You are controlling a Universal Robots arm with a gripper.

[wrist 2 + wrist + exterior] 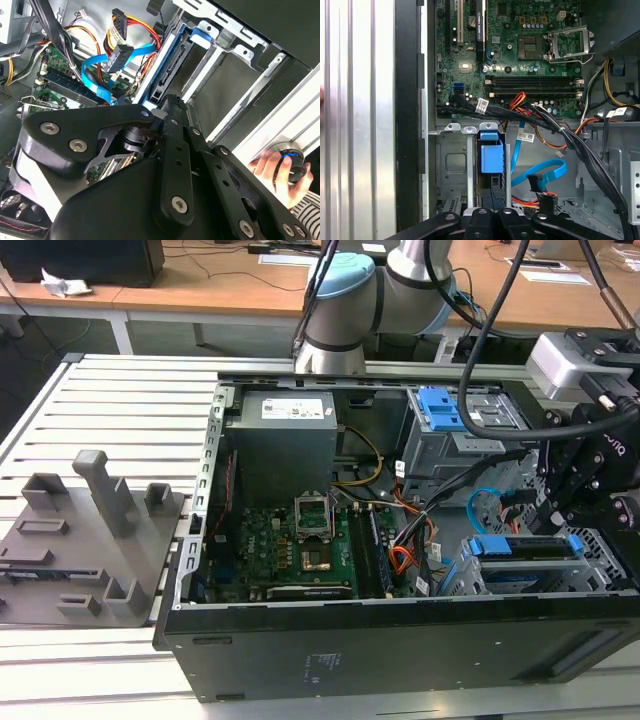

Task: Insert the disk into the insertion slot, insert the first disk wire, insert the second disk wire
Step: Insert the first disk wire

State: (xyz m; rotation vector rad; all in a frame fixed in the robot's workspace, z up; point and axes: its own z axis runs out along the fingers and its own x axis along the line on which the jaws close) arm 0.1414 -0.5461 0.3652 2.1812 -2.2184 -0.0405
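Gripper (167, 112) dark linkages fill the foreground, close to the disk (175, 62); disk sits edge-on inside the insertion slot (225, 50), blue carrier rim visible; second disk wire (92, 70) curls in a loop, its dark plug apart from the disk's edge; first disk wire (142, 22) near it, black plug also apart; green motherboard (55, 77) behind; a hand (272, 172) touches a blue-ringed knob (292, 162).

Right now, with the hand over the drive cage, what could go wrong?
The second disk wire loops loose beside the insertion slot, so the hand could snag it. The first disk wire hangs among other cables close by and might tangle. Whether the disk is fully seated in the slot cannot be told; plugging in could fail.
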